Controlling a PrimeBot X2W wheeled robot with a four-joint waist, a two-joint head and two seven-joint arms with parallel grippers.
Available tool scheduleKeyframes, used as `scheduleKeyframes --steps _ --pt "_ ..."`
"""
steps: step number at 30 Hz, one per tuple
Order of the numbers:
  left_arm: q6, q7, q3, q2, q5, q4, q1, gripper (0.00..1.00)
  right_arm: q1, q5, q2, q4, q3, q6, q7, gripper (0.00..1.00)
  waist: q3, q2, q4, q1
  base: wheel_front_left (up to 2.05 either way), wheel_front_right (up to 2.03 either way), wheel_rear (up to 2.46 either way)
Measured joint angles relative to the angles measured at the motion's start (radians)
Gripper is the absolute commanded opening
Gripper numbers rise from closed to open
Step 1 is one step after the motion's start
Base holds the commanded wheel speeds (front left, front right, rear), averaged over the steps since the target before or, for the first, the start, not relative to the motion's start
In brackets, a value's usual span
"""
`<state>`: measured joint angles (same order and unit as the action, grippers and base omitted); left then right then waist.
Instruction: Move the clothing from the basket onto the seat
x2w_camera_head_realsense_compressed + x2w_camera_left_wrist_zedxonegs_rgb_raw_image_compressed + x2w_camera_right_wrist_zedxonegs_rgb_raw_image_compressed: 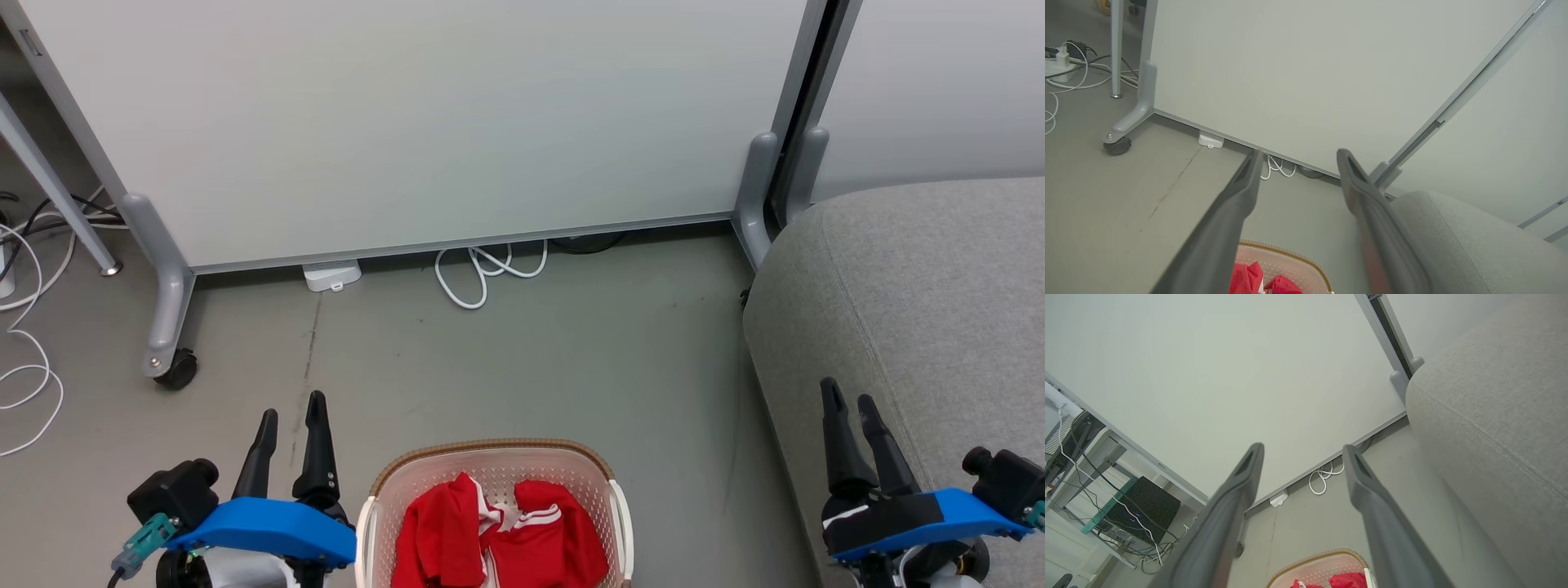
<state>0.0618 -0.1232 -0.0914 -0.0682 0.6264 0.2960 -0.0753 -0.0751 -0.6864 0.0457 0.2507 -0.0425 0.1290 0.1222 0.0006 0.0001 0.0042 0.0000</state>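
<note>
The basket (490,448) is sitting on the grey floor (531,359) at the bottom middle of the head view, its brown rim showing and its near part running off the bottom edge. The clothing (500,535) is lying inside it, red folds bunched together with white stripes and trim showing between them (how many garments there are cannot be told). The seat (922,294) is standing to the basket's right, apart from it with a strip of floor between, its rounded grey corner turning toward the basket. The left gripper (292,410) is hanging just left of the basket, above bare floor, its two dark fingers pointing forward and standing apart with nothing between them. In the left wrist view that gap is showing wide, with the basket's rim and a bit of red lying low between the fingers. The right gripper (847,394) is showing against the seat's near edge, well to the right of the basket, its fingers likewise spread and holding nothing. The right wrist view is giving the same wide gap, with the seat's stitched seam at the right. Beyond the basket a pale partition panel (408,122) is standing on a castor (175,369), and a white cable (482,282) is lying looped on the floor at its foot.
</note>
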Motion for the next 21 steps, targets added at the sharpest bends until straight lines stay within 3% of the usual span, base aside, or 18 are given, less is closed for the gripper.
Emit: scheduleKeyframes --steps 21 --pt "0.025 -0.054 -0.034 0.000 -0.187 0.042 -0.015 1.00 0.000 0.224 0.001 0.012 0.001 0.000 0.055 1.00 0.003 0.0000 0.003 0.0000 0.00 0.00 0.00"
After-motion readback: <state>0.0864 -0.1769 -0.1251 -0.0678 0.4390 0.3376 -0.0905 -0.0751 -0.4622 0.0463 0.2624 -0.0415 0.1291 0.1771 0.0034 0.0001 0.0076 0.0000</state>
